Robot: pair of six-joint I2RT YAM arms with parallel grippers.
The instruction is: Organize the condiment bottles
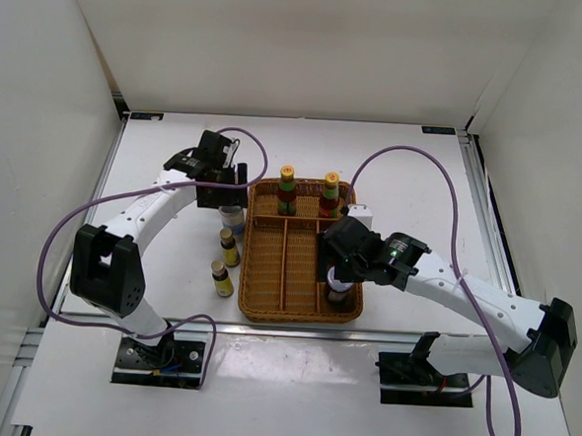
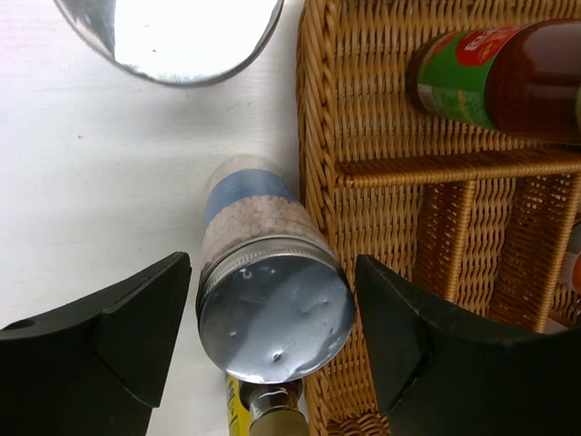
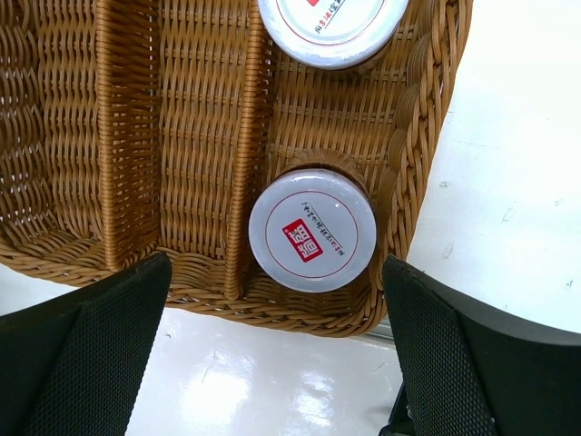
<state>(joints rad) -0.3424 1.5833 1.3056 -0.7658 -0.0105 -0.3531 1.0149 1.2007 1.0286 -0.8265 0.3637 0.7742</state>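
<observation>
I'm looking down on a white table (image 1: 412, 186) boxed in by white walls (image 1: 282, 40). A shaker (image 2: 277, 313) is standing upright on the table, just beside the outer left wall of the tray (image 1: 295, 317), with its silver top facing my left wrist camera. The left tool (image 2: 272, 263) is hanging over it with one finger (image 2: 127, 331) on each side of the cap. The gaps are looking very slim, and I cannot tell whether the pads are touching the shaker. Two tiny bottles are standing on the table nearer the arm bases, one (image 1: 230, 246) behind the other (image 1: 222, 278). They are close to the tray's left side and apart from each other. At the upper edge of the left wrist view a silver curve (image 2: 172, 41) is showing, and I cannot tell what it is.

Inside the tray, two tall bottles are standing side by side in the far compartments, one (image 1: 287, 190) to the left of the other (image 1: 330, 191). A jar (image 3: 311, 241) is sitting in the near right corner, close against the wicker wall. A second jar (image 3: 331, 23) is sitting just beyond it in the same long compartment, not touching it.

The right tool (image 3: 274, 262) is hovering above the nearer jar. Its jaws are spread wide, clear of the lid on both sides, and it is holding nothing.
</observation>
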